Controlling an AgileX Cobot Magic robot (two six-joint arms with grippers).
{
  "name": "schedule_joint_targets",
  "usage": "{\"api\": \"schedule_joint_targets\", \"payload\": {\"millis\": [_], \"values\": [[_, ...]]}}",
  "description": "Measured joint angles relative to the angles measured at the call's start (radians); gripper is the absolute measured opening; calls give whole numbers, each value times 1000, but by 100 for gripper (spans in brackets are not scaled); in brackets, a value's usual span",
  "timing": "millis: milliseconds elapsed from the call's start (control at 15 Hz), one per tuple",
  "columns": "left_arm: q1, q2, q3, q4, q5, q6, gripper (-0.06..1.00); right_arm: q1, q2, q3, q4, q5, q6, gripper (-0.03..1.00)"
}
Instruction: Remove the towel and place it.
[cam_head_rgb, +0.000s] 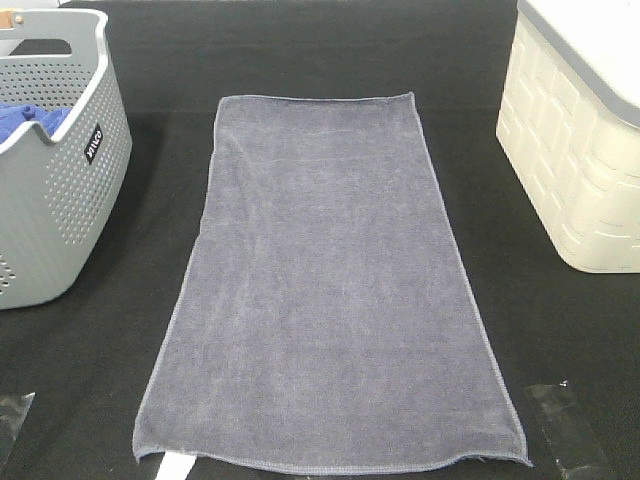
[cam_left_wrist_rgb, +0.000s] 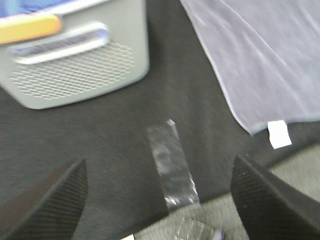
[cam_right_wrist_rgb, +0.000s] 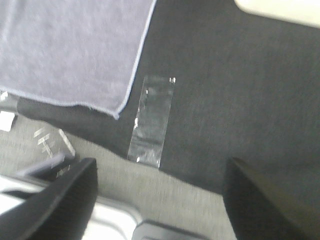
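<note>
A: Black cloth-covered table (cam_head_rgb: 300, 50) fills the overhead view. Slate-grey towel (cam_head_rgb: 325, 290) lies spread flat down the middle, long axis running from the far edge toward the near edge, its near hem almost at the near edge.

B: Flat all over?

A: Mostly. Slight ripple along the near hem. A small white tag (cam_left_wrist_rgb: 279, 134) sticks out under the near-left corner.

B: What flanks it?

A: Grey perforated basket (cam_head_rgb: 60, 190) at the far-left corner, well apart from the towel, with a bright blue cloth (cam_head_rgb: 30, 122) inside it. Cream bin (cam_head_rgb: 575, 160) with a moulded block pattern at the far-right corner, also apart from the towel.

B: Anything else on the surface?

A: Two clear tape strips. One (cam_left_wrist_rgb: 172, 165) near the near-left corner, just beside the towel's corner; the other (cam_right_wrist_rgb: 151, 119) near the near-right corner, likewise just beside the hem but not touching.

B: Grippers?

A: Neither shows from overhead. Left gripper (cam_left_wrist_rgb: 160, 200) hangs over the near-left tape strip, jaws spread wide, nothing between them. Right gripper (cam_right_wrist_rgb: 160, 200) hangs over the near edge by the right tape strip, jaws also wide apart and empty. Neither touches the towel
</note>
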Motion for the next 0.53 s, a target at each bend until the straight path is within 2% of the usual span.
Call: {"api": "schedule_joint_targets", "payload": {"millis": [133,267,533], "values": [[0,-3,38,-59,-13,65,76,0,-102,34,0,-5,-37,67],[0,-4,45,-88,-73,110,76,0,-192,69,2,-33,-68,67],[0,-4,80,-151,-154,157,76,0,-271,90,17,-107,-83,67]]}}
